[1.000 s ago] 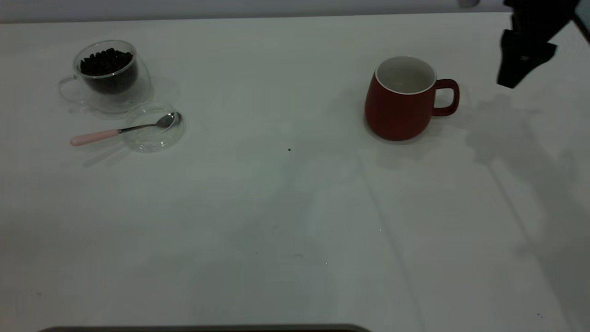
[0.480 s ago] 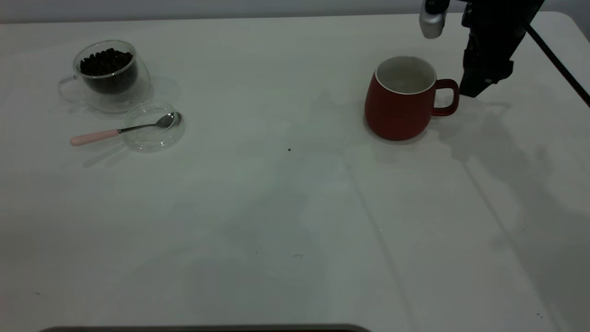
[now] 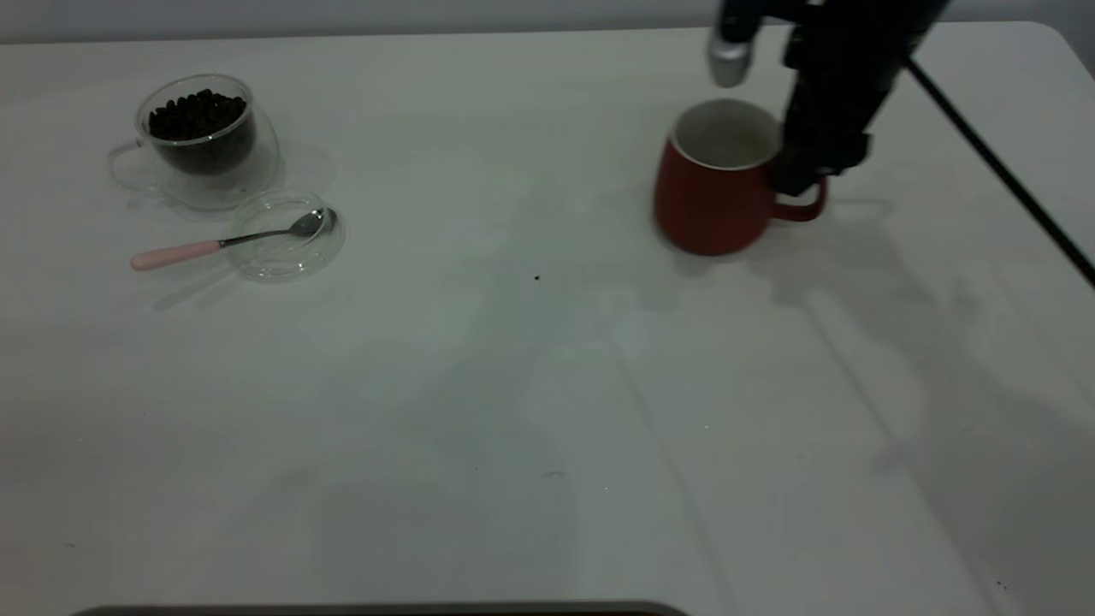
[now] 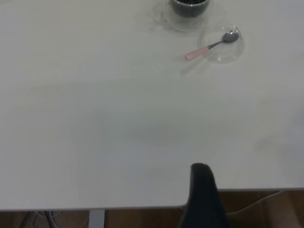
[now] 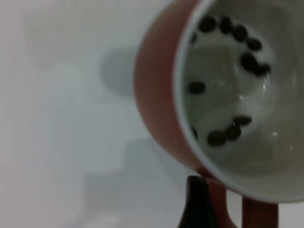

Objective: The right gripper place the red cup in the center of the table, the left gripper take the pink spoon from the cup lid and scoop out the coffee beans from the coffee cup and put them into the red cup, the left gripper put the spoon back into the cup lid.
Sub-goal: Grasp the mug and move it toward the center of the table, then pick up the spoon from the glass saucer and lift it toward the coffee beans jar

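Note:
The red cup (image 3: 710, 197) stands at the back right of the table (image 3: 530, 385). My right gripper (image 3: 800, 175) is down at its handle and shut on it. In the right wrist view one dark fingertip (image 5: 197, 190) lies against the handle, and several coffee beans (image 5: 228, 133) lie in the cup's white inside. The glass coffee cup (image 3: 201, 141), filled with beans (image 3: 197, 111), stands at the back left. The pink spoon (image 3: 222, 244) rests with its bowl in the cup lid (image 3: 287, 252) just in front. My left gripper (image 4: 202, 199) hangs off the table edge, far from the spoon (image 4: 211, 46).
A small dark speck (image 3: 536, 277) lies near the middle of the table. A black cable (image 3: 1001, 171) runs from the right arm across the back right corner. The table's edge shows in the left wrist view (image 4: 142, 206).
My right gripper came down from the back right corner to the cup's handle. The red cup has shifted a little to the left with it.

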Controlling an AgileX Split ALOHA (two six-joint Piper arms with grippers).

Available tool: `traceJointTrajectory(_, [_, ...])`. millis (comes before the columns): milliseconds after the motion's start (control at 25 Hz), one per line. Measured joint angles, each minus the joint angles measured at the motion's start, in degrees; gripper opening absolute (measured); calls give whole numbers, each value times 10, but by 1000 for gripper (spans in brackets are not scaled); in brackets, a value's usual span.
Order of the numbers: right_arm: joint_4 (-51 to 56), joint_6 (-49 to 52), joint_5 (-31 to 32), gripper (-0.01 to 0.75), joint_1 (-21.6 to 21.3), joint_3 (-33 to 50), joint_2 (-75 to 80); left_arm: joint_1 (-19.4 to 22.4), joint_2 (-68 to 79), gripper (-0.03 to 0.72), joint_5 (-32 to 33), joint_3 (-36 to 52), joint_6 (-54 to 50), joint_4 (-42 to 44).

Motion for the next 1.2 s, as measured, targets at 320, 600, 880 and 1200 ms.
traceJointTrajectory(320, [107,-3,-60,586,68,-2,27,0,0,588,0,0,0,0])
traceJointTrajectory(600, [233,-3,-124,586,134,-2,39,0,0,588,0,0,0,0])
traceJointTrajectory(880, [363,-3,-161,586,172,-2,36,0,0,588,0,0,0,0])
traceJointTrajectory(1200, [332,88,17,586,109,23,-154,0,0,588,0,0,2,0])
